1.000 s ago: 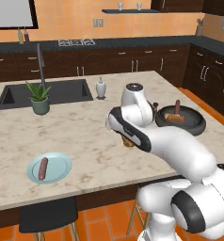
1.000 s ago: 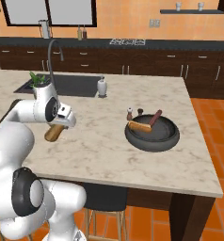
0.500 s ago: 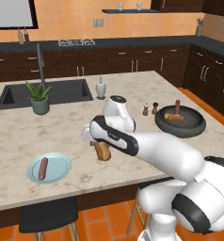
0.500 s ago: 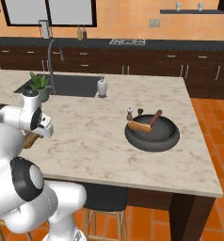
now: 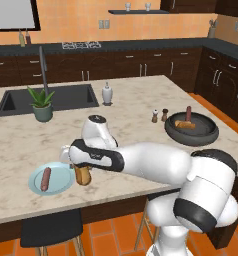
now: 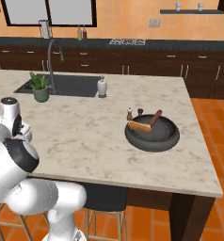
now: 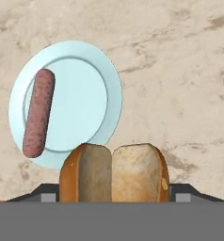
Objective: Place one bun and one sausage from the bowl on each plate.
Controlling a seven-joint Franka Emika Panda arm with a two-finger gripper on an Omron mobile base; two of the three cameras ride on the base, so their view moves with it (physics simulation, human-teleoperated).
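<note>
Arm swung left, gripper (image 5: pixel 82 176) now lower left of frame, jaws clamped on bun (image 7: pixel 115 172) beside plate (image 7: pixel 104 84). Risk: release early, bun lands on counter, or knocks sausage (image 7: pixel 38 113).

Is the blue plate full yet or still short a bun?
Still short a bun. The blue plate carries only a sausage; the bun sits in the gripper jaws beside the plate's rim.
</note>
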